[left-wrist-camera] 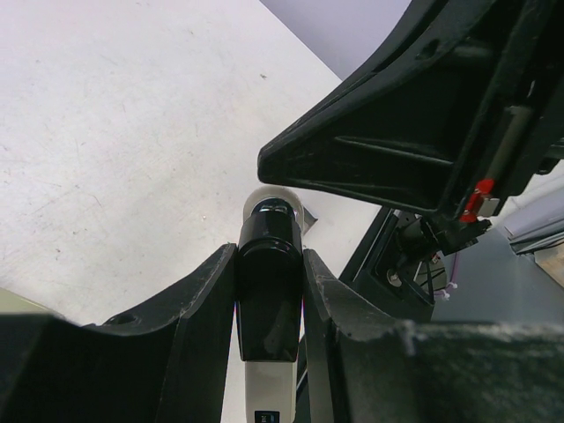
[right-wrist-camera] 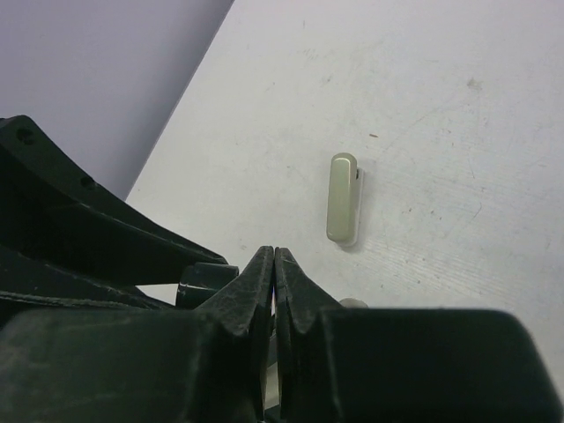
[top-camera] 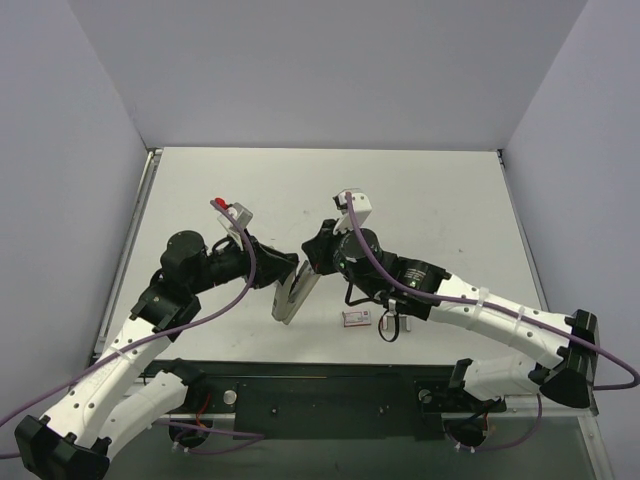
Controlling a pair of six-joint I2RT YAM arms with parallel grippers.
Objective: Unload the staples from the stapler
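Black fingers of the left pincer point(left-wrist-camera: 270, 257) clamp the stapler point(left-wrist-camera: 269, 304) from both sides across its black end, and the silver body runs on past the grip. From above we see the stapler slanting down toward the near edge. We cannot tell whether its low end touches the table point(top-camera: 420, 200).

Just to its right, the right pincer point(right-wrist-camera: 275, 257) has its two fingers pressed together, tip against tip. We cannot say whether anything thin is caught between them. In the left wrist view it looms close above the stapler's far end, with a narrow gap between them.

Beyond the right fingertips and well apart from them, a small pale greenish-grey oblong piece point(right-wrist-camera: 344, 198) lies flat on the table. We cannot tell what it is.

Farther out, to the right of the stapler and beside the right forearm, the red-pink box point(top-camera: 355, 318) lies on the table. A small silvery box point(top-camera: 387, 320) sits just beside it, partly hidden by a black cable loop.
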